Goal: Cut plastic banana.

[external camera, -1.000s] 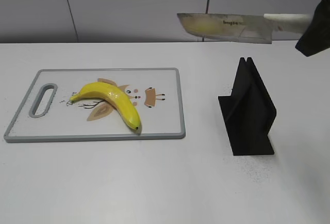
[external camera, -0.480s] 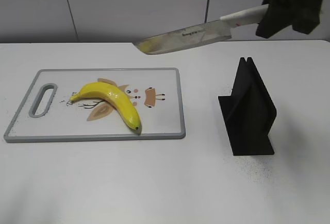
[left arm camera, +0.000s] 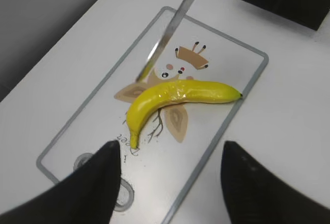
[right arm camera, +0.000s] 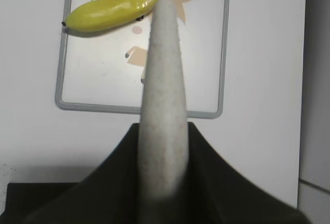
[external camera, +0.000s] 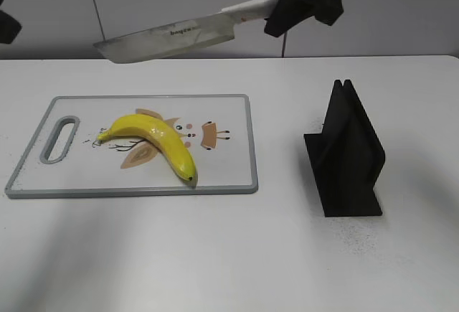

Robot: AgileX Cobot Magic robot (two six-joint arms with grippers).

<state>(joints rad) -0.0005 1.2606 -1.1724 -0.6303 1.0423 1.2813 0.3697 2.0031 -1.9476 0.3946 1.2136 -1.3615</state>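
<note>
A yellow plastic banana lies on a white cutting board with a grey rim at the left of the table. My right gripper is shut on the white handle of a large knife and holds it high above the board, blade pointing left. In the right wrist view the handle runs up toward the banana. My left gripper is open and empty, hovering above the board's handle end; the banana and the blade show beyond it.
A black knife stand stands upright on the white table to the right of the board. The board has a slot handle at its left end and a printed cartoon figure under the banana.
My right gripper has carried the knife leftward from above the stand to above the cutting board. The banana and the board have not moved.
</note>
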